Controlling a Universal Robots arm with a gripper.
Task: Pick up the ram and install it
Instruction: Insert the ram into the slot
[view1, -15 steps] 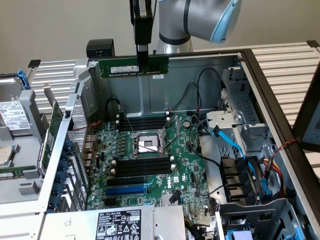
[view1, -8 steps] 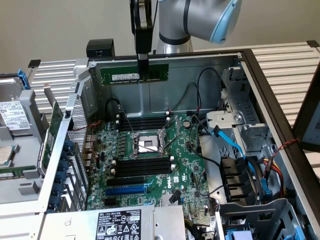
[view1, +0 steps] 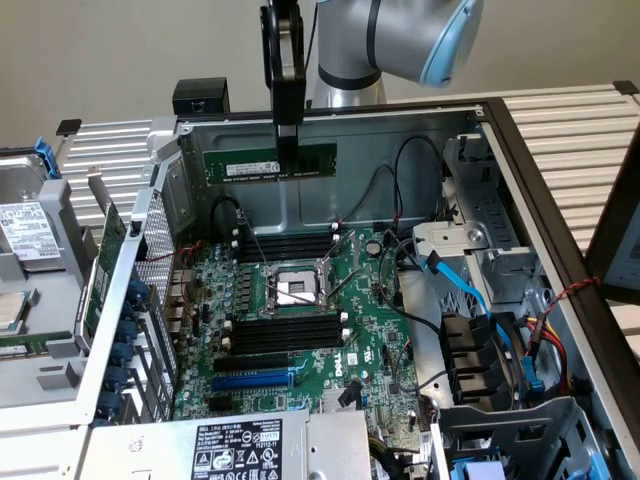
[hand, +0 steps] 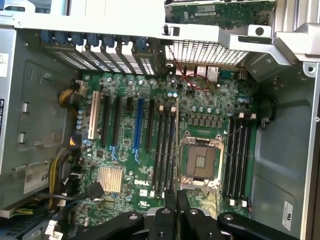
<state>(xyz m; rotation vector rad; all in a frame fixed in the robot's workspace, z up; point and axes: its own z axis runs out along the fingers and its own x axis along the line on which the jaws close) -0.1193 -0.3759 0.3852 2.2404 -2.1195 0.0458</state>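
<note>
The ram (view1: 240, 165) is gripped in the closed pincer (view1: 287, 168) and held level, well above the motherboard (view1: 365, 310) inside the case.

A plain beige wall (view1: 110, 45) stands behind a pale slatted tabletop (view1: 575, 130), evenly lit

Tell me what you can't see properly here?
Exterior view: the gripper covers the middle of the ram.
Exterior view: the writing on the ram's label is too small to read.
Exterior view: the bottom edge cuts off the power supply.
Wrist view: the gripper hides part of the motherboard.
</note>
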